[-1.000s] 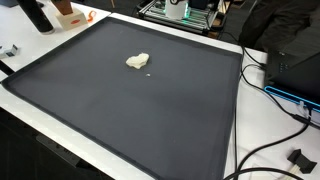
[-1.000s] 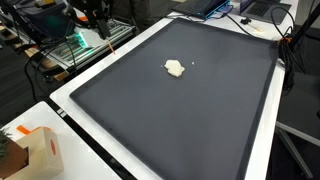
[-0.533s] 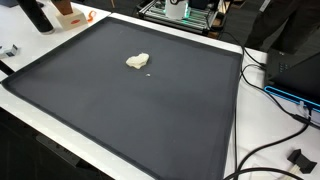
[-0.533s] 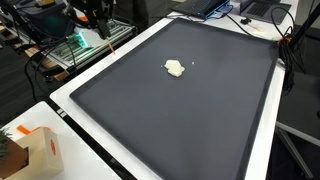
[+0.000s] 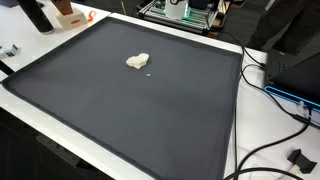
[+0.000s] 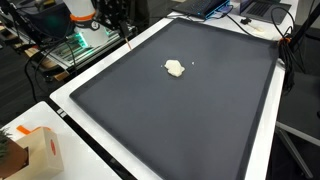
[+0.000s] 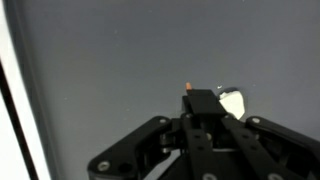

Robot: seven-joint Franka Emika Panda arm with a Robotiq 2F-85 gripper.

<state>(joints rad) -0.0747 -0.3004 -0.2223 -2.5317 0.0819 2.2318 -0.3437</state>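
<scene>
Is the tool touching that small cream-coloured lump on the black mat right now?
Apart. In an exterior view the tool is near the edge of the black mat, with bare mat between it and the small cream-coloured lump.

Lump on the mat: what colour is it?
The lump is cream-white, clearest in an exterior view.

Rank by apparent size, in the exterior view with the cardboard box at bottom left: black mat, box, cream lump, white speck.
1. black mat
2. cardboard box, though it is nearest the camera and partly cut off
3. cream lump
4. white speck
</scene>
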